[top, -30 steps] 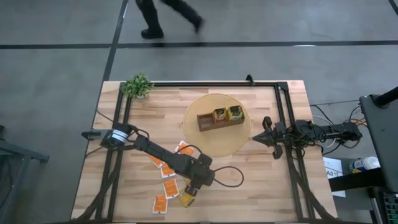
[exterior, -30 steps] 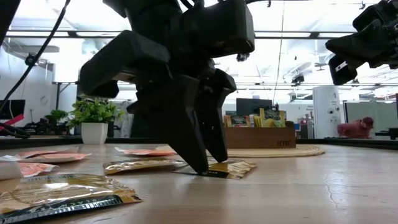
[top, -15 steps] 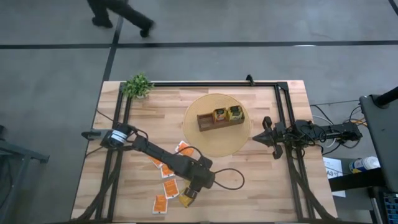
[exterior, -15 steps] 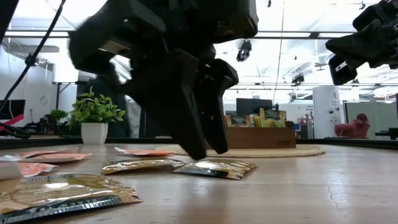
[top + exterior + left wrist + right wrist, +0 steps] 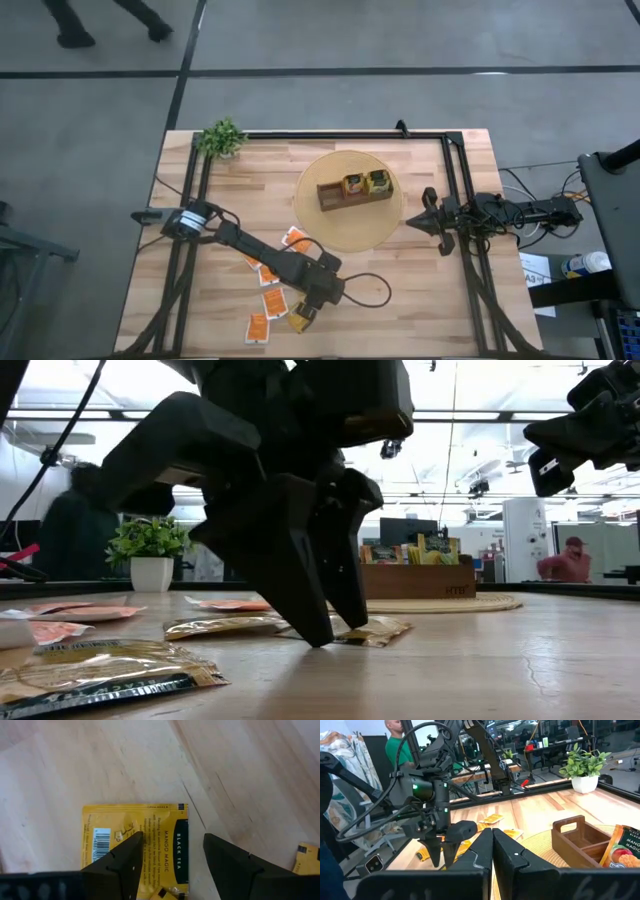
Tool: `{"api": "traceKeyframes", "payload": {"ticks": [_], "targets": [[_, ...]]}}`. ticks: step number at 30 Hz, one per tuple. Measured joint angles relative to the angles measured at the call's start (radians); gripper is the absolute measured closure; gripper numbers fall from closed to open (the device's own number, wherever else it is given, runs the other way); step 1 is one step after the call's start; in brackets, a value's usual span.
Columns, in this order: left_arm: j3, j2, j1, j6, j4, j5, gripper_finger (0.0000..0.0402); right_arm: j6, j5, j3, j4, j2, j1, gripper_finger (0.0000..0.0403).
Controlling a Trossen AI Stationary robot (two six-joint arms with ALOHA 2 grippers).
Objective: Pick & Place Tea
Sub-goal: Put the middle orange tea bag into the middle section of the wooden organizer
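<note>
Yellow tea sachet (image 5: 145, 845), black "BLACK TEA" label.

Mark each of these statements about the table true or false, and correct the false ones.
1. The left end effector stands open over a yellow sachet lying flat on the table. True.
2. The right end effector holds a sachet. False: it is shut on nothing, parked at the table's right side.
3. The wooden box sits on a round mat. True.
4. All three compartments of the box hold tea. False: the leftmost one looks empty.
5. A potted plant stands at a far corner of the table. True.
</note>
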Motion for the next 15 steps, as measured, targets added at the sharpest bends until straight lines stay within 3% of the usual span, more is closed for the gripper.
{"api": "traceKeyframes", "payload": {"ticks": [9, 12, 15], "targets": [[-0.01, 0.003, 0.002, 0.001, 0.009, 0.001, 0.0207, 0.0, 0.0, 0.0, 0.0, 0.0, 0.0, 0.0394], [-0.017, 0.003, 0.001, 0.002, 0.01, 0.002, 0.0243, 0.0, 0.0, 0.0, 0.0, 0.0, 0.0, 0.0394], [-0.017, 0.003, 0.001, 0.002, 0.009, 0.011, 0.0304, 0.0, 0.0, 0.0, 0.0, 0.0, 0.0, 0.0394]]}}
